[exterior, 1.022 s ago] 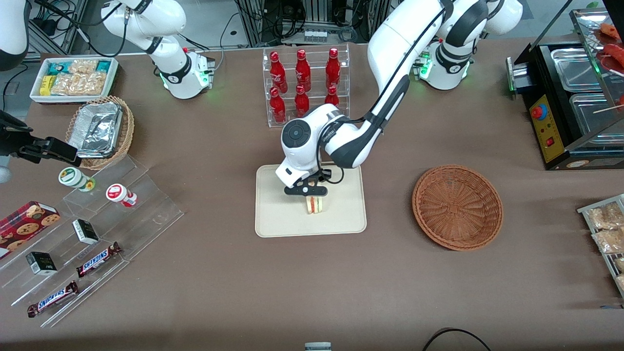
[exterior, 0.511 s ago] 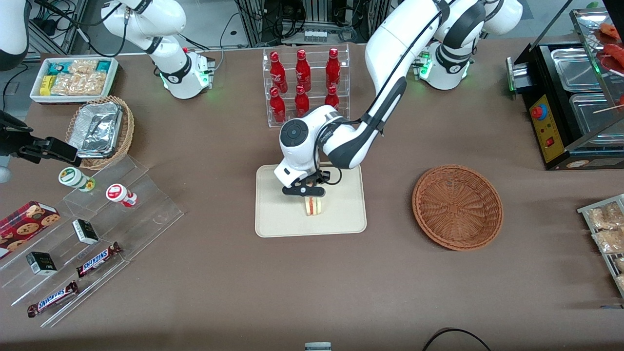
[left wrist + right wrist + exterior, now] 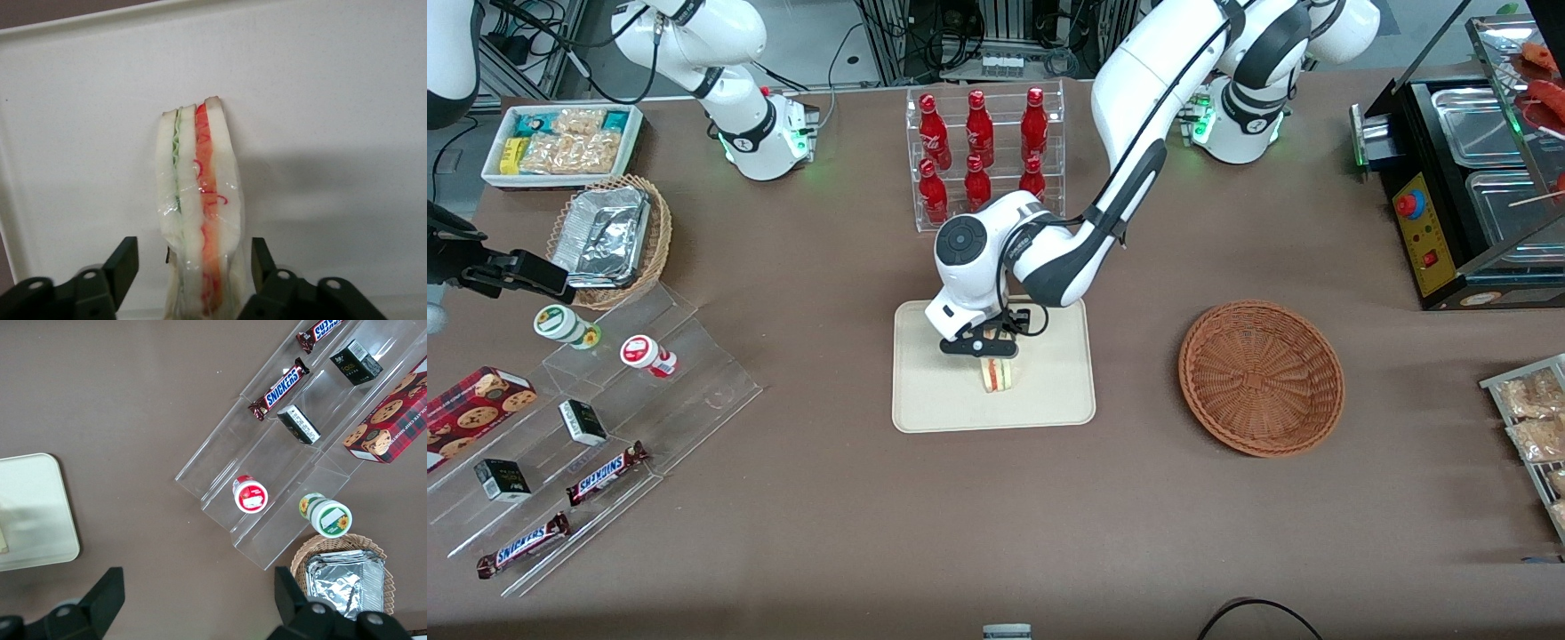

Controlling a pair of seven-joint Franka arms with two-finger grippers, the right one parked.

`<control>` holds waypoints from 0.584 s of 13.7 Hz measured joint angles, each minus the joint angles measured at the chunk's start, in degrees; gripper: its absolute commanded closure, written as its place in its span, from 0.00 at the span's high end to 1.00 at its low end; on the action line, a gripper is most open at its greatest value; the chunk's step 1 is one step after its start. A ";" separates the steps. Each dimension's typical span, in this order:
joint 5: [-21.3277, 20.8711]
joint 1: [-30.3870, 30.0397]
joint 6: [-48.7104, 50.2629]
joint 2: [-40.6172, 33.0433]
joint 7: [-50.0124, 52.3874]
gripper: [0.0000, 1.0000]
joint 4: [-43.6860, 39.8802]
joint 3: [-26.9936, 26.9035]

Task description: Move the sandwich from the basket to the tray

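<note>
The sandwich [image 3: 199, 213] is seen standing on edge on the tray [image 3: 934, 409], its long axis running straight away from the gripper [image 3: 193, 267]. The gripper is held just above it, fingers [image 3: 123, 263] spread with a gap on either side, nothing gripped. Withdrawing the gripper from the released sandwich is judged to be what remains. Bare tray surface surrounds it; the basket [image 3: 1261, 378] sits well apart on the worktop [image 3: 996, 516].
</note>
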State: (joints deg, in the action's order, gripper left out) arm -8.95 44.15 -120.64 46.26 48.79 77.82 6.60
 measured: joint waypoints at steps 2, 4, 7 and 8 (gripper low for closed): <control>0.00 -0.05 -0.08 -0.22 0.22 1.00 -1.00 -0.23; 0.01 -0.32 -0.07 -1.33 2.53 1.00 -2.11 -0.83; 0.02 -3.05 0.53 -5.35 5.07 1.00 -2.45 -1.42; 0.02 -4.53 1.63 -7.02 5.07 1.00 -2.45 -1.45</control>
State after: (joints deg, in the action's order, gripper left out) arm -8.93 39.62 -119.00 39.24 53.86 75.37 5.15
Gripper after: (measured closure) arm 0.000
